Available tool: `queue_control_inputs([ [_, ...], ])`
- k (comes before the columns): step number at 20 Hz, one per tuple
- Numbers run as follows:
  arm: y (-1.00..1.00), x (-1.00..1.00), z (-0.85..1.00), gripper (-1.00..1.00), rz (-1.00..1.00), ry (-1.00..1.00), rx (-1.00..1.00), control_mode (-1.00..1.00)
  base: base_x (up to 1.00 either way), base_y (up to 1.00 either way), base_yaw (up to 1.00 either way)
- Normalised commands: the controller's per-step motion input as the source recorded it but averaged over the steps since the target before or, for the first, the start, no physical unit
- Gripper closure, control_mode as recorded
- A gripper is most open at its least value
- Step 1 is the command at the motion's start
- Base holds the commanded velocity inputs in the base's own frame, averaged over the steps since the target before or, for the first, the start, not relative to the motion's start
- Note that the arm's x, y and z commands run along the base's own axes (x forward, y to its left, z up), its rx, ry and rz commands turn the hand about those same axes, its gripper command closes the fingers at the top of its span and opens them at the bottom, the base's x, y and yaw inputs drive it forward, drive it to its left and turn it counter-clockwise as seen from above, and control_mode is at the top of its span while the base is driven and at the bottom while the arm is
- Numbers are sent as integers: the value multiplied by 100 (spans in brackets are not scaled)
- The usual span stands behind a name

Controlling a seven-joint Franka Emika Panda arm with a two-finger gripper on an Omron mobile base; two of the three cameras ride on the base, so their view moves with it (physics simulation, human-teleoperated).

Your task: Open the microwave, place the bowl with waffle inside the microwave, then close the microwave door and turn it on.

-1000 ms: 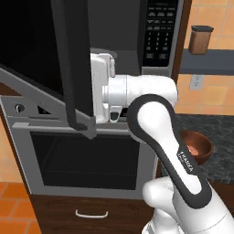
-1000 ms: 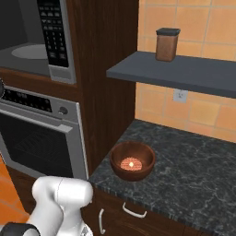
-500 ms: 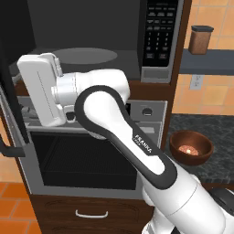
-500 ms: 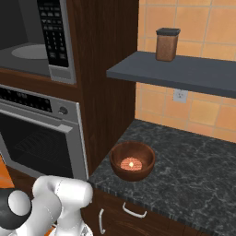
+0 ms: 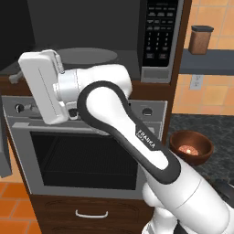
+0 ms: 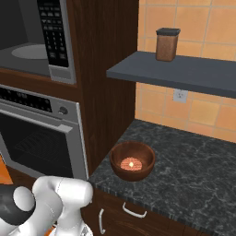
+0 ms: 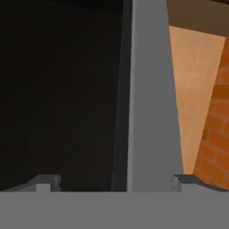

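— How's the claw (image 7: 112, 181)?

— Spread wide, gripping nothing; in the hand view the grey frame edge of the microwave door (image 7: 150, 98) runs between its tips.

— And the microwave (image 5: 98, 41)?

— Open, with the turntable plate (image 5: 87, 55) bare inside, left of the keypad (image 5: 160, 32).

— The bowl with waffle (image 6: 132, 160)?

— On the dark bench (image 6: 193, 170), down right of the microwave, the waffle (image 6: 130, 164) lying in it.

base views flank arm, sharing microwave (image 5: 91, 41), hand view close on door edge (image 7: 150, 98)
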Motion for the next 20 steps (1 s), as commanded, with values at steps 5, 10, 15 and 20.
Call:
queue_control_inputs([
  [5,-100,-19,-16,-100,-8,-13,0,-100,0,0,0],
  [10,-100,-50,-47,-100,-13,-19,0,-100,0,0,0],
  [15,-100,-51,-30,-100,-18,-17,-7,-100,0,0,0],
  [20,-100,-14,-1,-100,-18,-12,-14,-100,0,0,0],
])
